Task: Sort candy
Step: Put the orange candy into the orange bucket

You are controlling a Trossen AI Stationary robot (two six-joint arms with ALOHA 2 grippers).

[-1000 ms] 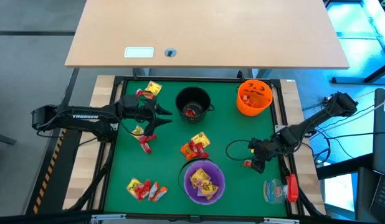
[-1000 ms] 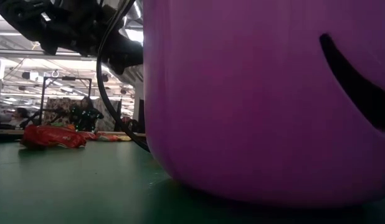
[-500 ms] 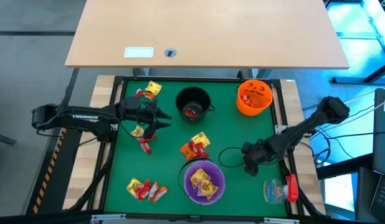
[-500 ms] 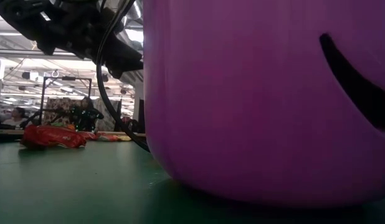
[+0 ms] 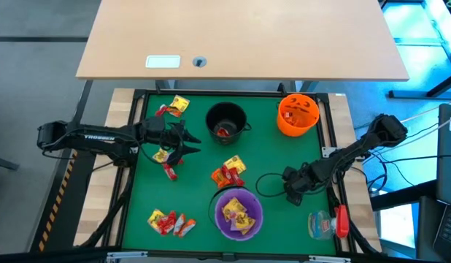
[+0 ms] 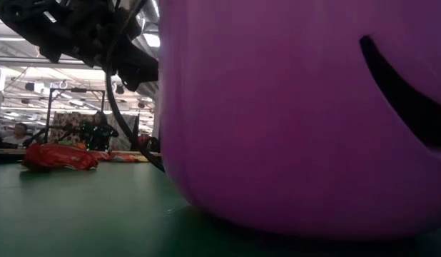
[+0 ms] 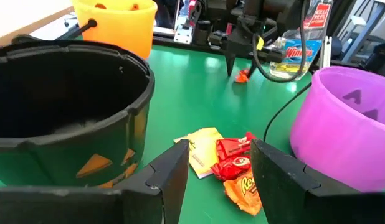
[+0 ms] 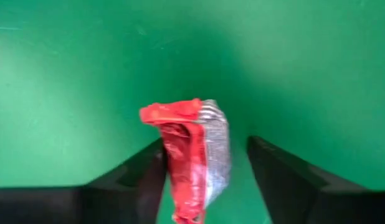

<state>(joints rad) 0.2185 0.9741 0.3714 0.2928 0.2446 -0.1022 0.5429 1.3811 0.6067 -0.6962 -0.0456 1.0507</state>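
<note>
Lowered over the last second, the right end effector point(image 5: 292, 196) now hangs low beside the purple bowl point(image 5: 239, 212), its fingers spread on either side of a red wrapped sweet point(image 8: 191, 155); whether they touch the wrapper cannot be told. The left end effector point(image 5: 187, 139) has barely shifted and waits with its fingers spread near the black bowl point(image 5: 226, 121), aimed across the green surface point(image 5: 269, 153).

Sorting looks partly done. Yellow sweets point(image 5: 238, 213) lie in the purple bowl, a red one point(image 5: 223, 132) sits in the black bowl, and the orange bowl point(image 5: 298, 114) holds a few orange pieces point(image 5: 288, 114). Much candy is still loose: a mixed heap point(image 5: 228, 172) just above the purple bowl, a cluster point(image 5: 171, 222) at the lower left, a pair point(image 5: 173, 107) at the upper left corner, and a couple of pieces point(image 5: 166, 162) under the left arm.

A loop of black cable point(image 5: 273, 183) hangs from the right end effector toward the purple bowl, close enough that it may snag a carry toward the black bowl. A clear plastic item with a red part point(image 5: 326, 223) rests on the mat's lower right edge, out of the way. In the low view the purple bowl fills most of the picture, with a red wrapper point(image 6: 58, 157) lying beyond it.
</note>
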